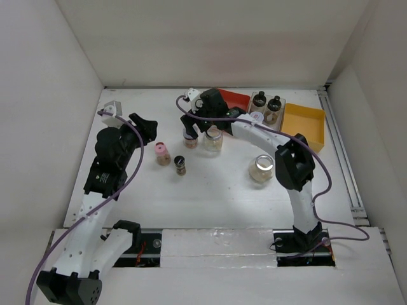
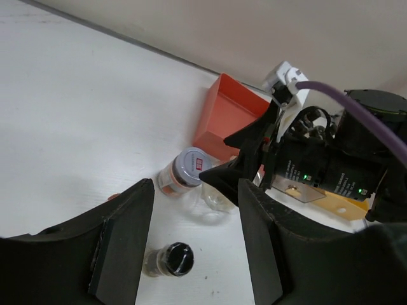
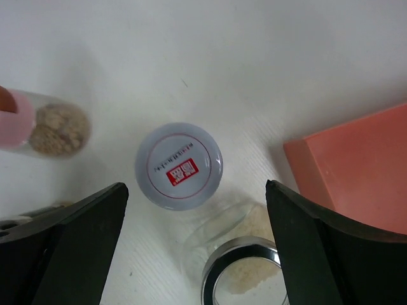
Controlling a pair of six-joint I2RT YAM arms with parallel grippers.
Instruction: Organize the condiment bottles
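Note:
My right gripper (image 1: pixel 194 124) is open and hovers over a short bottle with a silver lid (image 1: pixel 189 134) (image 3: pixel 179 165); the lid lies between its fingers (image 3: pixel 70 248). A wide clear glass jar (image 1: pixel 213 140) (image 3: pixel 248 273) stands right beside that bottle. My left gripper (image 1: pixel 147 127) (image 2: pixel 194 190) is open and empty, left of the group. A pink-capped bottle (image 1: pixel 163 153) (image 3: pixel 38 124) and a black-capped bottle (image 1: pixel 180 165) (image 2: pixel 172 259) stand mid-table. Two black-capped bottles (image 1: pixel 267 101) sit in a clear tray. Another silver-lidded bottle (image 1: pixel 256 117) and a second glass jar (image 1: pixel 261 168) stand at the right.
A red tray (image 1: pixel 233 98) (image 2: pixel 229 114) (image 3: pixel 356 165) lies at the back, right behind my right gripper. A yellow tray (image 1: pixel 305 127) lies at the back right. White walls enclose the table on three sides.

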